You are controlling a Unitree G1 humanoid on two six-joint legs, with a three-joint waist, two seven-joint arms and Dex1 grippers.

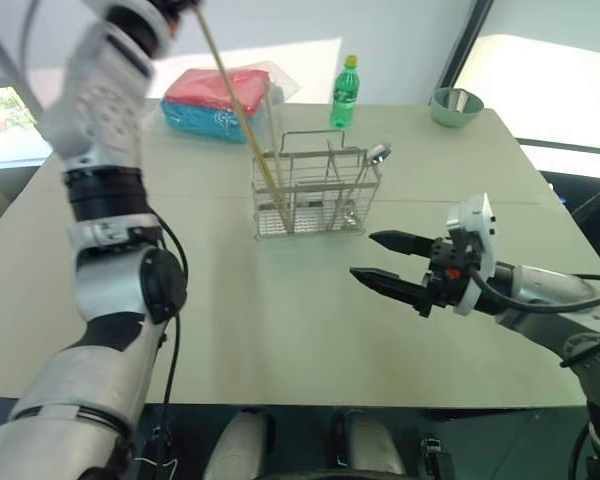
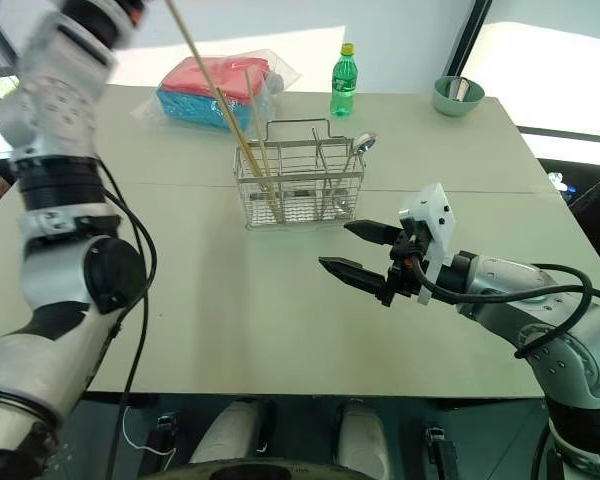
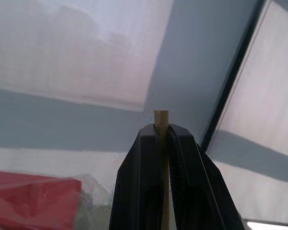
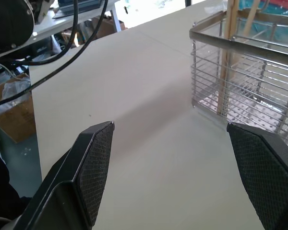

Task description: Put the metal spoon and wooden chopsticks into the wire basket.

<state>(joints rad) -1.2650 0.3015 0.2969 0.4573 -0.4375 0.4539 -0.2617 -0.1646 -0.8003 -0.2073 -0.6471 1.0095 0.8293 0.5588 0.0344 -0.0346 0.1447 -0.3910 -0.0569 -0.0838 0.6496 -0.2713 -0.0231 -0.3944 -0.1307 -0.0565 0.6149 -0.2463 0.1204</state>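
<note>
Head view: I saw my left arm raised high, its end effector cut off at the frame top, one of the wooden chopsticks [image 1: 242, 112] slanting down into the wire basket [image 1: 310, 195] on the bench [image 1: 280, 320]; metal spoon [image 1: 377, 155] stood inside. Left wrist view: left end effector [image 3: 162, 136] was clamped on the stick. Right wrist view: right end effector [image 4: 182, 158] hung spread wide, empty, near the basket.

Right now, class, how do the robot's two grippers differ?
The left gripper is shut on a wooden chopstick and raised high above the wire basket; the right gripper is open, empty and low over the table. Both have two black fingers.
</note>
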